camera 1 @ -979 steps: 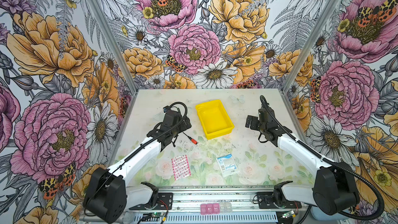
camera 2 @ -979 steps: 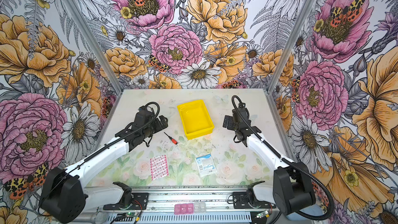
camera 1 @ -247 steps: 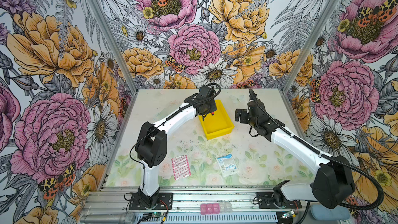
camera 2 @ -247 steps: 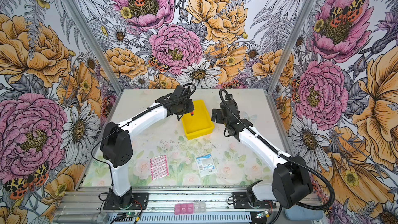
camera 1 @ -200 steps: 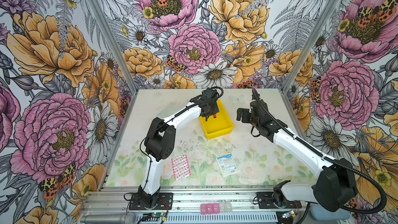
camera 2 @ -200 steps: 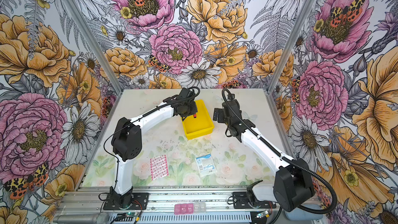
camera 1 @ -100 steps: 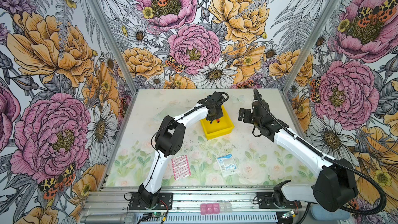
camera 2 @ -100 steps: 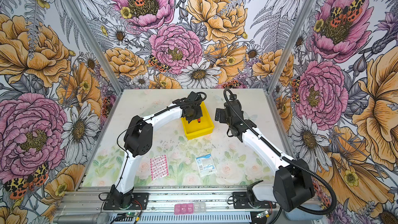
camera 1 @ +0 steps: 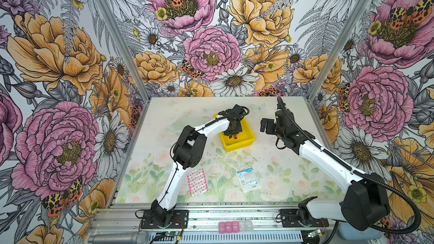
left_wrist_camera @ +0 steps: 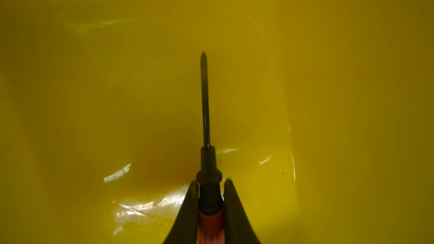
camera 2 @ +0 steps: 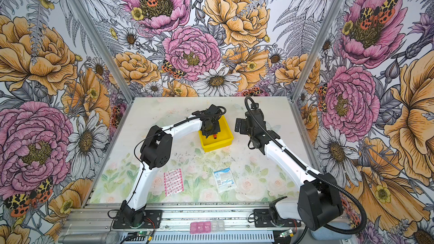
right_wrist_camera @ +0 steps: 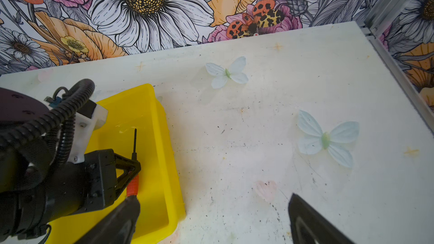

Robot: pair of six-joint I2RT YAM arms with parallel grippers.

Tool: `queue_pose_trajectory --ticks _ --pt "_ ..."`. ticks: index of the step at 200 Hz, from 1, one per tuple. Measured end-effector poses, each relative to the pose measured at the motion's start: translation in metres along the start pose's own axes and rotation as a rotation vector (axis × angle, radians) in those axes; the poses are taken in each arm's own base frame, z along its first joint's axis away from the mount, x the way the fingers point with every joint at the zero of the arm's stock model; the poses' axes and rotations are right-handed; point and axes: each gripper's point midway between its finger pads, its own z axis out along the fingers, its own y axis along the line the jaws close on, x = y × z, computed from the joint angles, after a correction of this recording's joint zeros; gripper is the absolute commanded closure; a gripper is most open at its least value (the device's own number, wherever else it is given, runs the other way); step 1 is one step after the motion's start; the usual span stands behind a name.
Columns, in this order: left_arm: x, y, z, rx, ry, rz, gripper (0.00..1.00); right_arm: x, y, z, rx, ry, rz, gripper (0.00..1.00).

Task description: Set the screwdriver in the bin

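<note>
Inside bin [camera 1: 237,145]: left pincer [left_wrist_camera: 210,181] clamped on screwdriver [left_wrist_camera: 208,160] near collar. Right pincer [right_wrist_camera: 213,198] beside bin, over counter [right_wrist_camera: 293,85], jaws apart.

Screwdriver [camera 1: 235,136] over bin [camera 1: 237,148], packet [camera 1: 248,180] in front

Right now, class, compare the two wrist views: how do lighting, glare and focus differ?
Left wrist view: dim, filled with the yellow bin, white glare patches on its floor; the screwdriver is sharp between the dark tips of the left gripper. Right wrist view: bright, even light, no glare on the table; the right gripper looks dark and soft near the lens.
</note>
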Motion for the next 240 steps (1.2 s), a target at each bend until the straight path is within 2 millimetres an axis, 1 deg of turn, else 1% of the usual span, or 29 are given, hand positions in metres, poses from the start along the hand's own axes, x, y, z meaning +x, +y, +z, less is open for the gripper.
queue_pose_trajectory --ticks 54,74,96,110,128,143,158,178,186,198,211,215,222,225,240 --pt "0.002 0.003 0.001 -0.016 0.0 0.003 1.0 0.0 -0.001 -0.001 0.0 -0.003 0.003 0.01" --pt "0.002 0.002 0.001 -0.018 -0.001 0.005 0.89 0.002 -0.002 -0.002 0.001 -0.002 0.003 0.0" --pt "0.002 0.002 0.001 -0.018 -0.002 0.006 0.85 0.001 -0.004 -0.003 0.005 -0.007 0.008 0.0" --pt "0.002 0.002 0.001 -0.02 -0.004 0.008 0.8 0.0 -0.006 -0.005 0.006 -0.013 0.014 0.0" --pt "0.003 0.001 0.001 -0.023 -0.007 0.013 0.71 -0.005 -0.008 -0.009 0.01 -0.029 0.021 0.01" --pt "0.003 0.001 0.001 -0.023 -0.008 0.014 0.59 -0.008 -0.011 -0.013 0.014 -0.042 0.026 0.0" --pt "0.004 0.0 0.001 -0.025 -0.01 0.021 0.49 -0.01 -0.013 -0.016 0.019 -0.054 0.029 0.0" --pt "0.002 0.0 -0.003 -0.023 -0.016 0.028 0.4 -0.012 -0.017 -0.02 0.028 -0.07 0.033 0.01" --pt "0.0 -0.002 -0.008 -0.018 -0.023 0.04 0.35 -0.013 -0.019 -0.024 0.032 -0.081 0.036 0.0" --pt "-0.006 -0.005 -0.021 -0.007 -0.043 0.047 0.25 -0.017 -0.023 -0.032 0.043 -0.104 0.04 0.01" --pt "-0.017 -0.012 -0.045 0.018 -0.086 0.055 0.14 -0.022 -0.029 -0.041 0.053 -0.135 0.053 0.0" --pt "-0.022 -0.014 -0.055 0.028 -0.105 0.062 0.11 -0.025 -0.031 -0.044 0.056 -0.145 0.058 0.01" --pt "-0.029 -0.018 -0.072 0.047 -0.136 0.068 0.02 -0.029 -0.035 -0.048 0.063 -0.161 0.066 0.01" --pt "-0.032 -0.019 -0.078 0.054 -0.145 0.067 0.02 -0.03 -0.037 -0.049 0.066 -0.168 0.069 0.0" --pt "-0.044 -0.021 -0.119 0.087 -0.217 0.081 0.01 -0.035 -0.043 -0.054 0.076 -0.185 0.082 0.01"
